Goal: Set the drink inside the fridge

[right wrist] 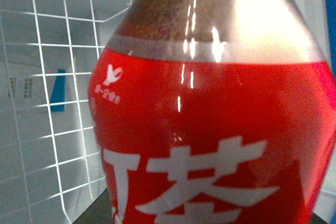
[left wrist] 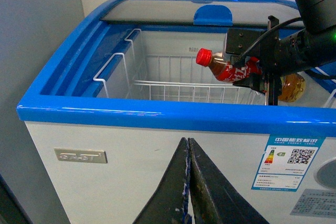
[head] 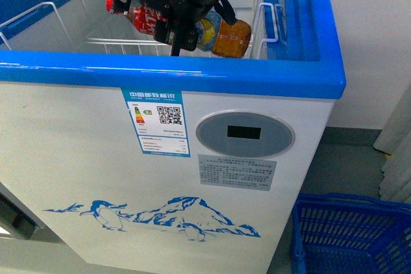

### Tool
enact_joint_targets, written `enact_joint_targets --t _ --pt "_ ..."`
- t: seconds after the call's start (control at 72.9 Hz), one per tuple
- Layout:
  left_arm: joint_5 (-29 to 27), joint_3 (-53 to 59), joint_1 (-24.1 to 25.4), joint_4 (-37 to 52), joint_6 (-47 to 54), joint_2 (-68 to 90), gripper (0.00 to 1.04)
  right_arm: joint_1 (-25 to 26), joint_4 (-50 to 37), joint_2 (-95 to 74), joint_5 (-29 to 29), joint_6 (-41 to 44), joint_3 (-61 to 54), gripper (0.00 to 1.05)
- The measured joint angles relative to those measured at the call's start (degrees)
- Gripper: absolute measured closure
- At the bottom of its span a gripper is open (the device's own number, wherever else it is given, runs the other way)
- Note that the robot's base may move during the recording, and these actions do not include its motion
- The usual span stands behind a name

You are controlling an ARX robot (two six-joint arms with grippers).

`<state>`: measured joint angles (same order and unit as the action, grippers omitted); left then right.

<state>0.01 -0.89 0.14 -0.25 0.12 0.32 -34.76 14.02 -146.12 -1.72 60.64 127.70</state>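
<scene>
The drink (head: 151,18) lies sideways in the air over the open top of the fridge (head: 192,76), red cap to the left and amber base (head: 232,38) to the right. My right gripper (head: 178,33) is shut on its red label from above. In the left wrist view the drink (left wrist: 229,70) hangs just above the white wire basket (left wrist: 178,88) inside the fridge (left wrist: 131,115). The right wrist view is filled by the drink (right wrist: 210,129) with its white characters. My left gripper (left wrist: 188,153) is shut and empty, low in front of the fridge's white front wall.
A glass lid (left wrist: 157,10) covers the far part of the fridge. White wire baskets (head: 38,20) line the inside. A blue shopping basket (head: 350,235) stands on the floor at the lower right. A white wall rises behind and to the right.
</scene>
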Motion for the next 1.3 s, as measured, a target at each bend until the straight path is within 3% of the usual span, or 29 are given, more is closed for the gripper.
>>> enact_joint_targets --t 0.219,0.603,1.015,1.152,1.303 --pt "0.02 0.0 0.0 0.0 0.0 0.0 1.02 -0.02 -2.99 0.0 -0.02 -0.9 -3.98 0.68" --pt "0.02 0.0 0.0 0.0 0.0 0.0 1.02 -0.04 -4.22 2.36 1.51 -1.4 -7.54 0.05" --pt "0.0 0.0 0.0 0.0 0.0 0.0 1.02 -1.25 -10.14 15.34 3.19 -9.88 -13.7 0.07" --pt "0.02 0.0 0.0 0.0 0.0 0.0 1.02 -0.15 -14.32 24.24 0.94 -16.9 -18.75 0.07" --pt "0.0 0.0 0.0 0.0 0.0 0.0 1.02 4.35 -19.28 38.38 -4.87 -27.56 -30.03 0.07"
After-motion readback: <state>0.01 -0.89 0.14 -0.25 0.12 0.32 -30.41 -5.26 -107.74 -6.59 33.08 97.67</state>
